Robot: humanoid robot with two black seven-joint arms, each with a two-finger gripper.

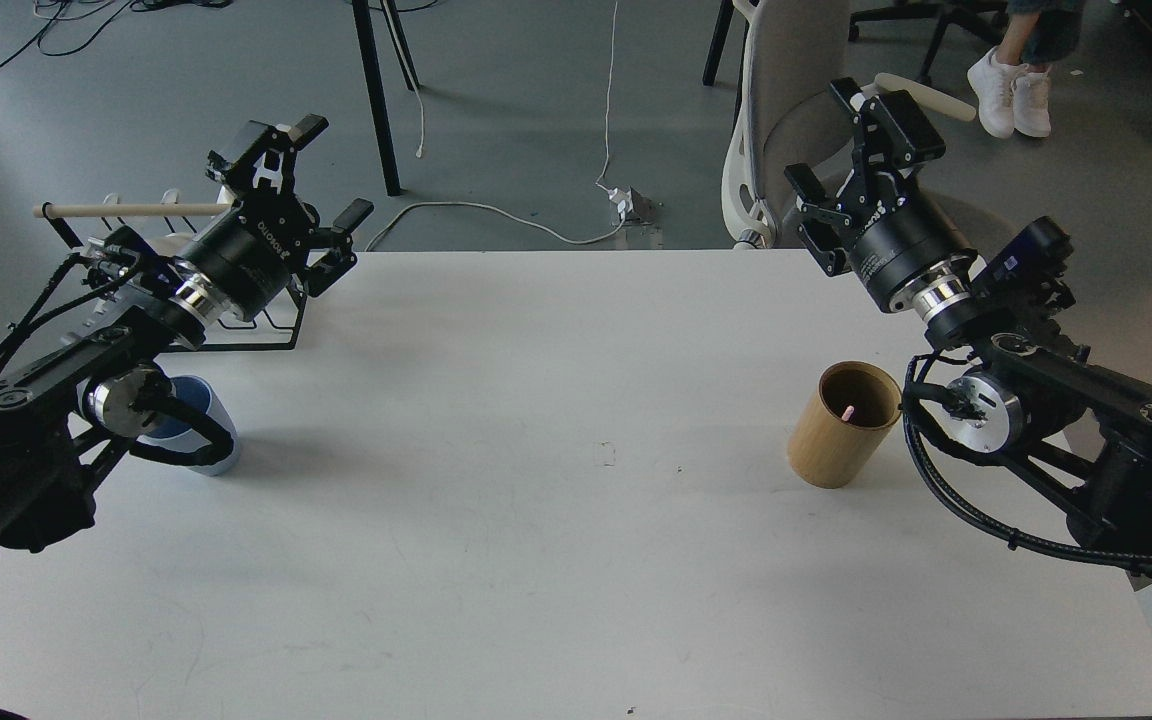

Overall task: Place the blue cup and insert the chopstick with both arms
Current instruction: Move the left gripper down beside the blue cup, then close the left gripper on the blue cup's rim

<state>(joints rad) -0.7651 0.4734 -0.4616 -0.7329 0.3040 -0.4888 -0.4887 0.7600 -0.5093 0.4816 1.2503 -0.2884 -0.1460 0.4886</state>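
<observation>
The blue cup [204, 430] stands upright near the table's left edge, mostly hidden behind my left arm's joint. Only the pink tip of the chopstick [847, 411] shows, inside a tan wooden cylinder [841, 425] on the right side of the table. My left gripper [329, 172] is raised over the table's back left corner, open and empty, well above and behind the cup. My right gripper [839, 140] is raised beyond the table's back right edge, open and empty, far behind the cylinder.
A black wire rack [256, 335] with a long pale wooden rod [126, 210] stands at the back left, just behind my left arm. A white office chair [786, 90] sits behind the table [536, 550] near my right gripper. Cables lie on the floor beyond.
</observation>
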